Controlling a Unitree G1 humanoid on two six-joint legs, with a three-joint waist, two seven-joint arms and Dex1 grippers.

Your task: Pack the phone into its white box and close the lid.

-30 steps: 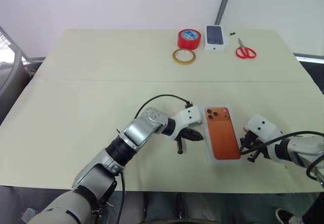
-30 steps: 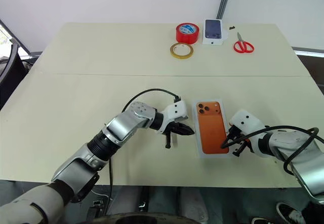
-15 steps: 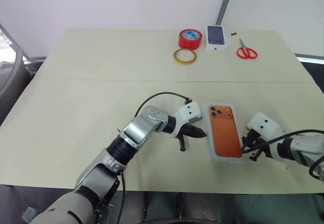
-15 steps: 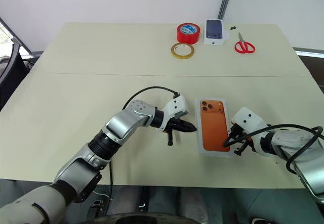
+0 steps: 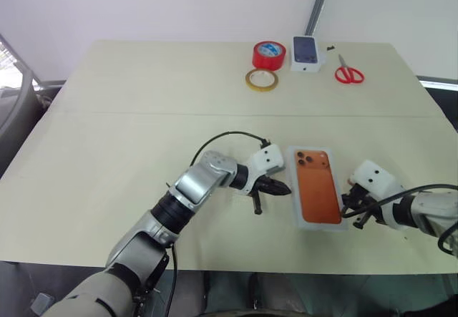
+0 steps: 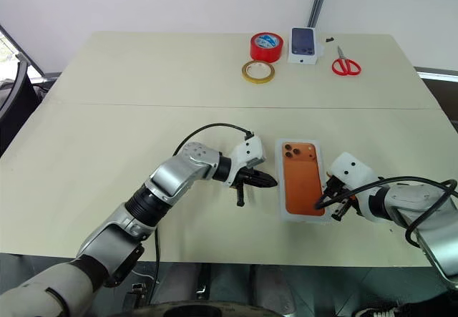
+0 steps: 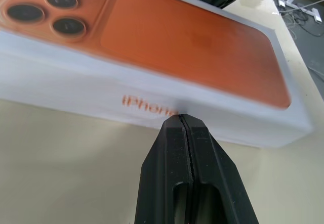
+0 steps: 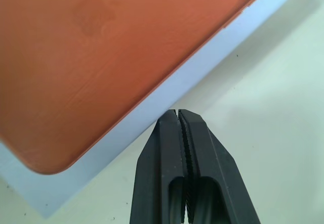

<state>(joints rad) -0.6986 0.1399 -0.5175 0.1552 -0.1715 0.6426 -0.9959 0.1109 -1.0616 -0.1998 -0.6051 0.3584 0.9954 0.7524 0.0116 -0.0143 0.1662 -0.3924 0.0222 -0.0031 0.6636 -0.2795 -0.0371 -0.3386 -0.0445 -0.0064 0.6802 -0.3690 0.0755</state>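
Note:
The white box [image 5: 308, 221] lies near the table's front edge with the lid [image 5: 318, 188] on it, orange phone picture facing up. The phone itself is hidden. My left gripper [image 5: 286, 188] is shut, and its tip presses the box's left long side just beside the orange lettering [image 7: 147, 105]. My right gripper [image 5: 348, 213] is shut too. Its tip rests at the box's right long side, near the lower corner [image 8: 177, 112]. Neither gripper holds anything.
At the table's far edge stand a red tape roll [image 5: 268, 54], a yellow tape ring [image 5: 260, 80], a smaller white box with a dark phone picture [image 5: 305, 51] and red scissors [image 5: 348, 71]. A black cable [image 5: 222, 140] loops above my left wrist.
The closed box has turned a little and now lies straighter between the two grippers. Both grippers stay shut and have hardly moved.

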